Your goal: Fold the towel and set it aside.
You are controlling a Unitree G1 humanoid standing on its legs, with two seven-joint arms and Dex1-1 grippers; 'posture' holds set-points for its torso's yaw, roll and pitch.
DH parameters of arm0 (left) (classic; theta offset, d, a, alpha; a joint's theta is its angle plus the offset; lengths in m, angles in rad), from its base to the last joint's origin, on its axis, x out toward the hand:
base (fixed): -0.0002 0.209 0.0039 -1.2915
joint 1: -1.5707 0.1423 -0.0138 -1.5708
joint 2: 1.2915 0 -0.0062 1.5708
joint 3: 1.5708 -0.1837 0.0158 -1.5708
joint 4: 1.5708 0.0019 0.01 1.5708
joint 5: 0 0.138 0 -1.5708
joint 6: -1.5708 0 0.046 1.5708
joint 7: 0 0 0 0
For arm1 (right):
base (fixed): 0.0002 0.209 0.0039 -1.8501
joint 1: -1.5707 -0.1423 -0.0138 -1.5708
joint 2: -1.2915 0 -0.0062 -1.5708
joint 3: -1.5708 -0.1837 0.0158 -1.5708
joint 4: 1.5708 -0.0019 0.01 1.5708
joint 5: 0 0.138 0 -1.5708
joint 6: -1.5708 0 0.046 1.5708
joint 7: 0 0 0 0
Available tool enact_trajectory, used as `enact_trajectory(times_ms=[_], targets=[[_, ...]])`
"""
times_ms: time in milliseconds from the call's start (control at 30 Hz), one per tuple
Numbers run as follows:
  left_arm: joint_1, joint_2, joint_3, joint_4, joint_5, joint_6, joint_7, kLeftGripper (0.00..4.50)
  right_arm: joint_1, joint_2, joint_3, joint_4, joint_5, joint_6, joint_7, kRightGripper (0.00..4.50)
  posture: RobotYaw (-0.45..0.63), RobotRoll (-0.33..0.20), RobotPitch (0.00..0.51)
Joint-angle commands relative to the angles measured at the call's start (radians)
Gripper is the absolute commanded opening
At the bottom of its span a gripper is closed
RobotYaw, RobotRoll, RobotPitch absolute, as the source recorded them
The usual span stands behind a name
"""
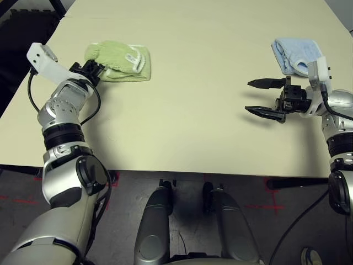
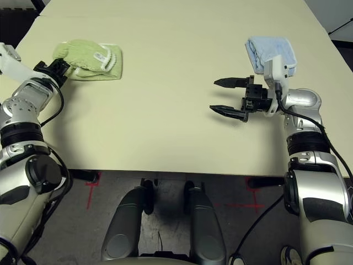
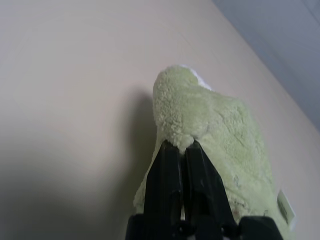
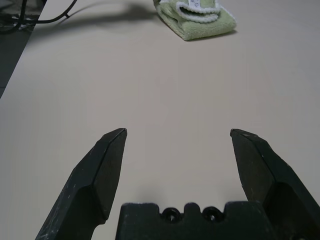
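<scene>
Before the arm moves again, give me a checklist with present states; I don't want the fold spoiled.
- Left gripper shut on the green towel: ok
- Towel lying fully flat and squared up: not ok, its top layer is rumpled
- Right gripper open and off both cloths: ok
- Blue cloth apart from the towel: ok
- Towel's underside free of creases: cannot tell, hidden

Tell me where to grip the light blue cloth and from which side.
Try the near edge of the light blue cloth, coming from the robot's side with the open right hand. It lies folded in a low pad just beyond that arm, so one finger should probably slip under and one over, pinching all layers.
</scene>
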Motion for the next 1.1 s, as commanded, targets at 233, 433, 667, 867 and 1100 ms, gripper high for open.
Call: enact_trajectory(times_ms=[233, 433, 667, 867, 1100], targets=[[0.049, -0.263, 0.083, -0.213, -0.037, -0.344, 0.339, 0.02, -0.003, -0.001, 0.006, 0.011, -0.008, -0.014, 0.000, 4.50, 0.05, 0.000, 0.243], [0.054, -0.302, 0.037, -0.167, -0.034, -0.404, 0.360, 0.02, -0.008, -0.007, 0.005, 0.008, -0.008, -0.012, 0.002, 4.50, 0.03, 0.000, 0.241], [0.098, -0.242, -0.067, -0.211, -0.075, -0.154, 0.326, 1.12, -0.016, -0.004, 0.006, 0.019, -0.013, -0.019, -0.002, 4.50, 0.04, 0.000, 0.238], [0.176, -0.143, -0.128, -0.386, -0.281, 0.416, 0.349, 3.33, -0.032, 0.012, 0.010, 0.033, -0.018, -0.026, -0.003, 4.50, 0.05, 0.000, 0.235], [0.216, -0.001, -0.123, -0.544, -0.511, 0.810, 0.297, 4.48, -0.055, 0.034, 0.011, 0.065, -0.025, -0.044, -0.001, 4.50, 0.08, 0.000, 0.233]])
